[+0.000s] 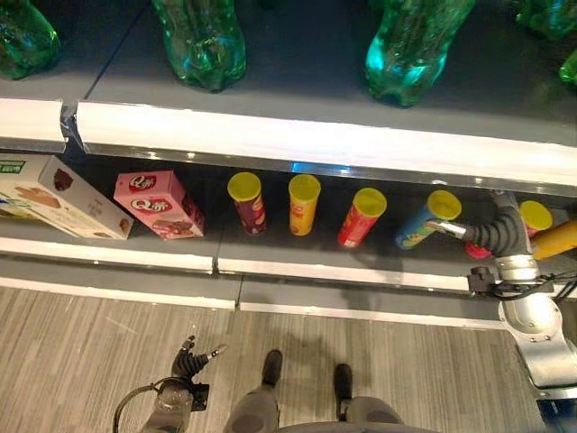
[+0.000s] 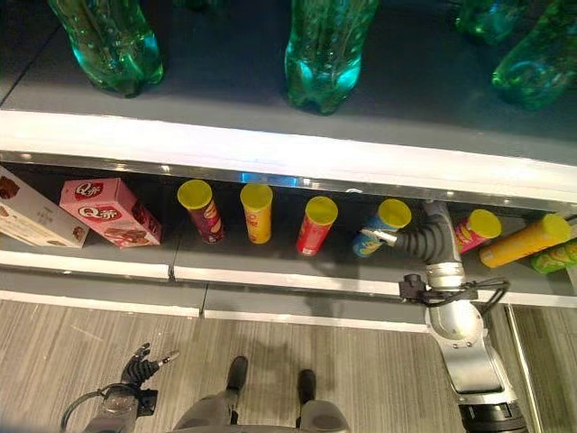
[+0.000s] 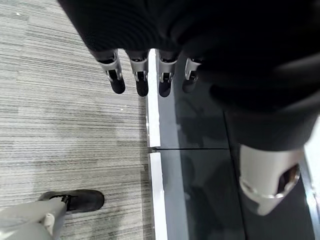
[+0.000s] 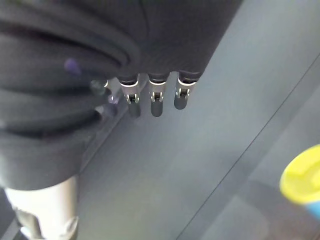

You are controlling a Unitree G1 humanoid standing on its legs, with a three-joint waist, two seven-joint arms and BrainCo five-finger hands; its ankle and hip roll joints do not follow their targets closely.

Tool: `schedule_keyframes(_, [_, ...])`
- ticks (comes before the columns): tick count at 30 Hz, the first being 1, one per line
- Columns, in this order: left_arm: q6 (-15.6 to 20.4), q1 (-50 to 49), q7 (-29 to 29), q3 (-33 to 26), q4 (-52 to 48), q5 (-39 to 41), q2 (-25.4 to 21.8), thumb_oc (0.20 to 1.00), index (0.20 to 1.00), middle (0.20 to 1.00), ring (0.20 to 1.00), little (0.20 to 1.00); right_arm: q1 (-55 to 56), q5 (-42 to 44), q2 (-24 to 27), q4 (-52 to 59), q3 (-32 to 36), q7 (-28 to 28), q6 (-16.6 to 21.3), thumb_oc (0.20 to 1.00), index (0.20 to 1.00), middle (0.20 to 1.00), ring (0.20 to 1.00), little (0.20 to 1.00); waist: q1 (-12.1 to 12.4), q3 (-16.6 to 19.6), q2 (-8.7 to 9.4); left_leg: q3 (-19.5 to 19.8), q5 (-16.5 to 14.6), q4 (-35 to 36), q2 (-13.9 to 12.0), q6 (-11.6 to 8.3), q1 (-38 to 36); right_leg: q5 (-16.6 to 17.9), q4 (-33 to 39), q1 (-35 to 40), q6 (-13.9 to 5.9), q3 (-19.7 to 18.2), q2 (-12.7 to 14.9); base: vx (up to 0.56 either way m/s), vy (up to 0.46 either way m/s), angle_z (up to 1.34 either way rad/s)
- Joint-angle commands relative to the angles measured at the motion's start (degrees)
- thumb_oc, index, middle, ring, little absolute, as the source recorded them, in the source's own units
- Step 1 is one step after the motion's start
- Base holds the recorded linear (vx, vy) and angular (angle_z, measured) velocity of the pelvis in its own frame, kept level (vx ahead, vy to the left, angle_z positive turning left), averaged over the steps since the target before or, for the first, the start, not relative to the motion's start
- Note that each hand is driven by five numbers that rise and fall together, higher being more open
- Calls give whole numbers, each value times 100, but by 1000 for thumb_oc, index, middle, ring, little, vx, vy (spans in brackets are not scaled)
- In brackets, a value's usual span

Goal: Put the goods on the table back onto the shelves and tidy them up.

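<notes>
**Right hand at the can row, nothing held**

Reaching into the lower shelf (image 2: 270, 271) with right hand (image 2: 416, 240), fingers straight and empty, beside the blue can (image 2: 379, 227). 4 cans upright in a row; pink can (image 2: 472, 229) and orange can (image 2: 523, 240) upright too. Left hand (image 1: 187, 361) low, relaxed, idle.

The right hand (image 2: 422, 240) is raised at three o'clock, fingers straight; the left hand (image 1: 187, 363) is hung at seven o'clock, fingers relaxed.
</notes>
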State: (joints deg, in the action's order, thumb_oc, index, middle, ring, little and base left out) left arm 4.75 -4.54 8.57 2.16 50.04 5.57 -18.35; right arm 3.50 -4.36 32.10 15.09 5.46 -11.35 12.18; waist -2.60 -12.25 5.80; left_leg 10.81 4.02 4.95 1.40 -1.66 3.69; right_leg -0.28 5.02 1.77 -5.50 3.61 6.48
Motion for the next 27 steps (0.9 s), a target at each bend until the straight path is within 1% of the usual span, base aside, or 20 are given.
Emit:
schedule_keyframes(1, [122,-52,-35,-77,158,-171,-111,1000,1000,1000,1000,1000,130,144,206,240,360,-113,289,1000,1000,1000,1000,1000,-23,409,-157,-523,-758,-190,-818,-348,-193,171,-81,-356,-572,4,420,18,23,-17])
schedule_keyframes(3, [120,-48,-53,-90,148,-193,-112,1000,1000,1000,1000,1000,229,117,189,211,549,-160,240,1000,1000,1000,1000,1000,-63,429,-149,-580,-781,-199,-818,-342,-226,180,-84,-363,-579,-46,424,19,22,-19])
schedule_keyframes(6, [126,-22,-64,-91,101,-180,-125,1000,1000,1000,1000,1000,368,327,117,19,703,-159,210,1000,1000,1000,1000,1000,-133,432,-128,-641,-800,-212,-818,-333,-248,196,-96,-390,-585,-96,433,3,23,-18])
schedule_keyframes(8, [125,-8,-98,-129,64,-173,-154,1000,1000,1000,1000,1000,538,636,130,-135,779,45,157,1000,1000,1000,1000,1000,-175,426,-99,-681,-801,-215,-817,-337,-256,210,-96,-411,-588,-137,437,-9,15,-15])
schedule_keyframes(9, [126,23,-114,-162,58,-160,-171,1000,1000,1000,1000,1000,665,848,163,-259,882,140,139,1000,1000,1000,1000,1000,-241,411,-67,-733,-805,-225,-815,-344,-249,233,-105,-451,-599,-195,445,-9,5,-15])
schedule_keyframes(10, [126,24,-114,-159,59,-160,-171,1000,1000,1000,1000,1000,669,854,165,-259,887,145,140,1000,1000,1000,1000,1000,-233,414,-66,-739,-806,-228,-815,-343,-246,233,-108,-457,-599,-202,445,-16,9,-16])
schedule_keyframes(12, [114,42,-185,-175,79,-175,-221,1000,1000,1000,1000,1000,853,1297,196,-341,1021,392,109,1000,1000,1000,1000,1000,-294,391,-39,-774,-800,-243,-814,-356,-217,241,-136,-529,-607,-249,443,-25,12,-14])
schedule_keyframes(13, [122,39,-254,-164,89,-190,-258,1000,1000,1000,1000,1000,983,1795,268,-427,981,748,92,1000,1000,1000,1000,1000,-330,375,-11,-820,-795,-242,-811,-367,-223,257,-145,-561,-618,-283,447,-19,14,-10])
schedule_keyframes(14, [123,38,-256,-162,88,-189,-257,1000,1000,1000,1000,1000,987,1805,271,-429,987,757,93,1000,1000,1000,1000,1000,-324,376,-12,-824,-795,-241,-811,-366,-226,257,-146,-562,-618,-287,447,-6,15,-10])
schedule_keyframes(16, [146,26,-333,-152,54,-174,-280,1000,1000,1000,1000,1000,1072,2185,297,-689,1016,906,87,1000,1000,1000,1000,1000,-347,364,16,-875,-801,-240,-811,-370,-248,278,-143,-579,-632,-320,447,-1,22,-15])
schedule_keyframes(17, [150,19,-342,-127,27,-140,-281,1000,1000,1000,1000,1000,1084,2498,202,-956,1010,967,62,1000,1000,1000,1000,1000,-369,353,25,-903,-795,-240,-806,-373,-250,300,-137,-591,-638,-342,448,-8,35,-21])
schedule_keyframes(19, [140,18,-424,-144,-20,-112,-320,1000,1000,1000,1000,1000,1059,2677,105,-1545,1038,990,-43,1000,1000,1000,1000,1000,-392,343,43,-952,-803,-232,-799,-362,-276,321,-140,-611,-655,-391,449,-4,18,-19])
schedule_keyframes(20, [139,18,-424,-145,-21,-112,-321,1000,1000,1000,1000,1000,1053,2680,108,-1553,1035,992,-38,1000,1000,1000,1000,1000,-391,341,44,-954,-804,-232,-799,-362,-279,321,-141,-611,-655,-393,449,0,23,-13])
schedule_keyframes(21, [140,21,-470,-116,-4,-57,-341,1000,1000,1000,1000,1000,972,3187,-101,-2354,1014,1092,-68,1000,1000,1000,1000,1000,-406,328,54,-988,-808,-226,-795,-355,-297,342,-142,-629,-661,-429,456,2,28,-7])
schedule_keyframes(23, [128,53,-515,-94,28,-9,-352,1000,1000,1000,1000,1000,881,3383,-282,-3088,919,1070,-90,1000,1000,1000,1000,1000,-407,327,62,-1012,-819,-224,-785,-345,-322,351,-136,-625,-662,-453,457,4,24,-10])
schedule_keyframes(26, [135,119,-561,-67,65,37,-387,1000,1000,1000,1000,1000,719,3313,-562,-4026,581,1102,-248,1000,1000,1000,1000,1000,-379,318,63,-1028,-833,-236,-769,-334,-340,355,-134,-623,-663,-460,461,4,7,-8])
schedule_keyframes(27, [132,165,-578,-29,93,61,-402,1000,1000,1000,1000,1000,632,3244,-772,-4552,336,1114,-324,1000,1000,1000,1000,1000,-341,303,59,-1022,-837,-247,-767,-332,-347,345,-128,-600,-660,-451,465,5,-3,-11])
